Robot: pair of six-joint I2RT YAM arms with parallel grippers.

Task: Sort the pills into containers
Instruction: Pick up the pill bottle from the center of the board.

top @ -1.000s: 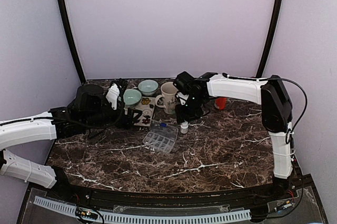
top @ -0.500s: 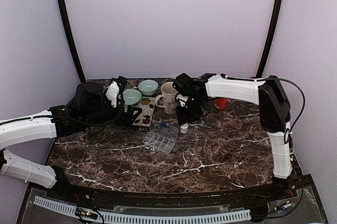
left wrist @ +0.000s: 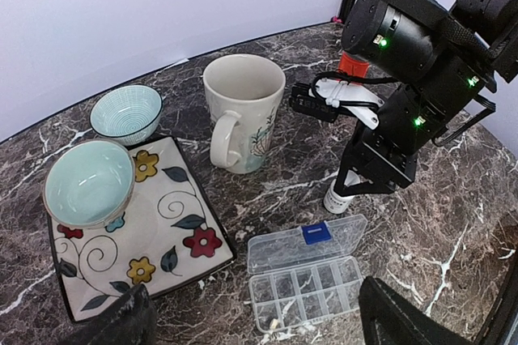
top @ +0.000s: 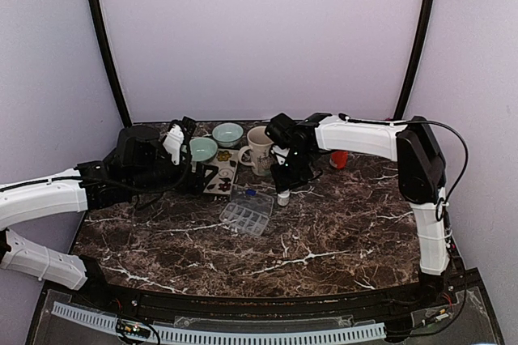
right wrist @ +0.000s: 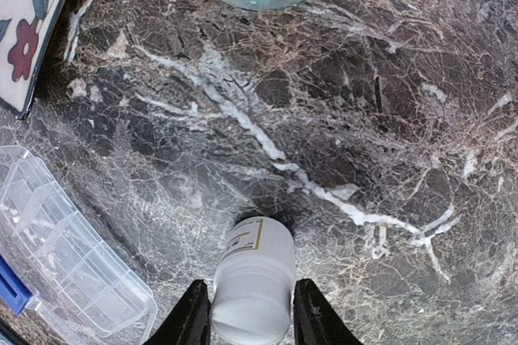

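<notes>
A white pill bottle [right wrist: 253, 280] stands upright on the marble, just right of the open clear pill organizer [left wrist: 307, 280]. My right gripper [right wrist: 253, 313] comes down over the bottle, and both fingers press against its sides. In the top view the bottle [top: 283, 197] shows below the right gripper [top: 283, 185], beside the organizer [top: 247, 211]. One small pale piece [left wrist: 274, 324] lies in a near compartment of the organizer. My left gripper [left wrist: 259, 325] hovers beside the flowered plate, open wide and holding nothing.
A floral mug [left wrist: 241, 110] stands behind the organizer. A flowered square plate [left wrist: 162, 223] carries a pale green bowl [left wrist: 87, 183], with a blue-patterned bowl [left wrist: 125, 112] behind it. A red object [top: 340, 159] sits behind the right arm.
The right gripper's jaws have narrowed onto the bottle. The left arm shifted slightly; the organizer and dishes stayed put.
</notes>
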